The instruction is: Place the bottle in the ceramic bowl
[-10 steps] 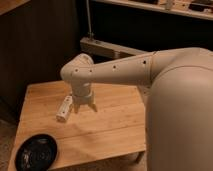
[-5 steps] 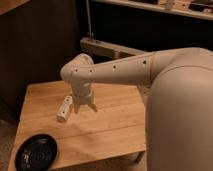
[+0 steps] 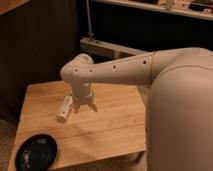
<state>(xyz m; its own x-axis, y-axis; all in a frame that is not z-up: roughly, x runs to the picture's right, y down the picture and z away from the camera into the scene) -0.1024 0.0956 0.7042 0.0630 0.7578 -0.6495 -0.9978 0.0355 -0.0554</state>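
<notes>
The small white bottle (image 3: 64, 108) lies on its side on the wooden table (image 3: 115, 127), near the table's middle left. My gripper (image 3: 84, 107) points down over the table just to the right of the bottle. Its fingers are spread and nothing is between them; they hang well above the table. The black ceramic bowl (image 3: 36, 152) sits on the table's front left corner, empty, well below and left of the bottle and gripper.
My pale arm (image 3: 125, 70) reaches in from the right and its large body (image 3: 180, 120) covers the table's right side. A dark wall and a metal shelf frame (image 3: 107, 47) stand behind the table. The floor (image 3: 6, 140) shows at left.
</notes>
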